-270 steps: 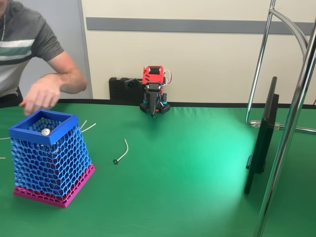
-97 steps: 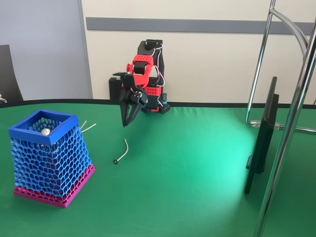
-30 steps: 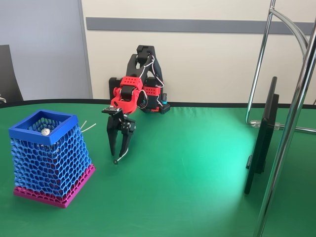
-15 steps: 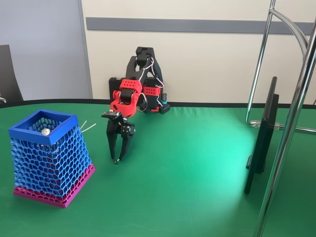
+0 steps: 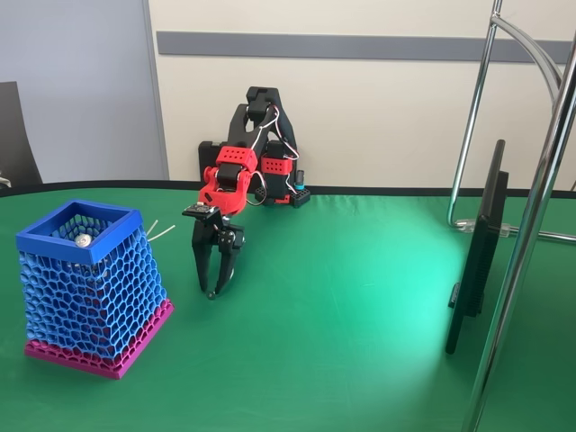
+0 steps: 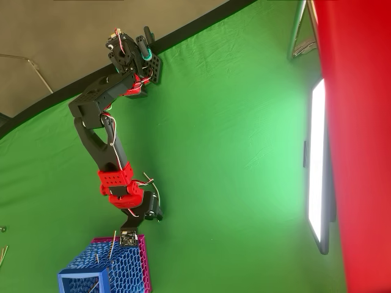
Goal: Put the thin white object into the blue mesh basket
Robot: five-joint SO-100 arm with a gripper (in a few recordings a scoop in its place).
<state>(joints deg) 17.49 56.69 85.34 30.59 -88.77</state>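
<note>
The thin white object (image 6: 156,190) lies on the green cloth as a small curved white line beside the gripper. In the fixed view the black fingers hide nearly all of it. My gripper (image 5: 209,290) points down at a slant with its tips at the cloth, and its fingers stand slightly apart on either side of the stick, so it is open. In the overhead view the gripper (image 6: 151,211) sits to the right of the basket. The blue mesh basket (image 5: 54,243) stands upright on its magenta base to the left of the gripper, and its honeycomb wall (image 6: 122,271) shows from above.
A small silvery ball (image 5: 83,240) rests inside the basket. Plain white sticks (image 5: 160,234) lie behind the basket. A dark monitor (image 5: 477,252) and chrome stand poles (image 5: 531,225) occupy the right side. The arm's base (image 5: 279,184) sits at the table's far edge.
Since the earliest picture the gripper has come down and swung well out from the base, with its fingers now down around the stick. The stick and the basket have stayed where they were.
</note>
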